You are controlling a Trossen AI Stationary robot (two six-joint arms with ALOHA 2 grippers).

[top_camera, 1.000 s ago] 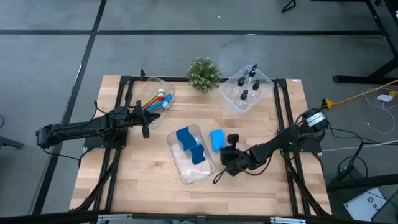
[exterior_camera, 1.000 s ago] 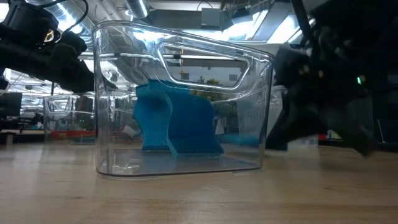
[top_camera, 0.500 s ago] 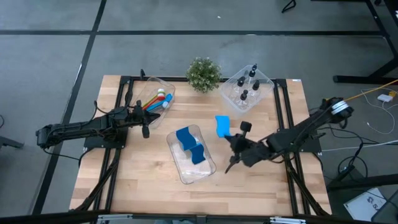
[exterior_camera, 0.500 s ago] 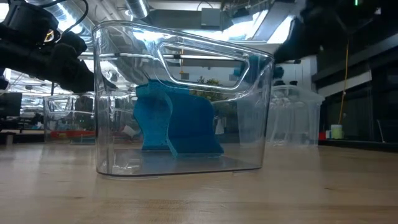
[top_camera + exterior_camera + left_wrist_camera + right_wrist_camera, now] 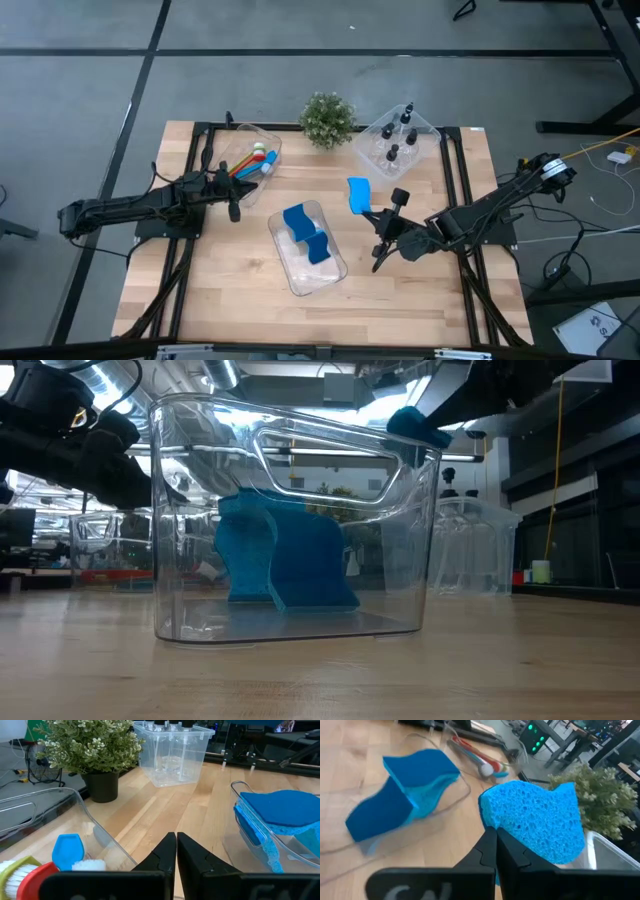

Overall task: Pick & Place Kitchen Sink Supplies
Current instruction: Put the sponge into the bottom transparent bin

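Note:
My right gripper (image 5: 369, 213) is shut on a bright blue sponge piece (image 5: 358, 195), which is in the air to the right of the middle clear bin (image 5: 310, 262). In the low view the sponge (image 5: 415, 428) shows above that bin's rim. Two more blue sponge pieces (image 5: 306, 233) stand inside the bin. My left gripper (image 5: 233, 197) is shut and waits beside the bin of brushes (image 5: 252, 160). The black-capped bottles (image 5: 396, 140) stand in the far right bin. My right gripper pinches the sponge between its two fingers at the sponge's near end (image 5: 492, 822). The fingers (image 5: 487, 851) come slanting from the table's right and near side. The sponge is lifted clear and stands on edge beyond the fingertips.
A small potted plant (image 5: 327, 118) stands at the far edge between the brush bin and the bottle bin (image 5: 420, 152). Bare wood lies near the table's near edge (image 5: 250, 300) and to the right of the middle bin.
My right gripper has risen from the table beside the middle bin and taken the blue sponge up with it. The sponge lay flat on the table; now it is lifted clear, tipped on edge and a little farther toward the far edge.

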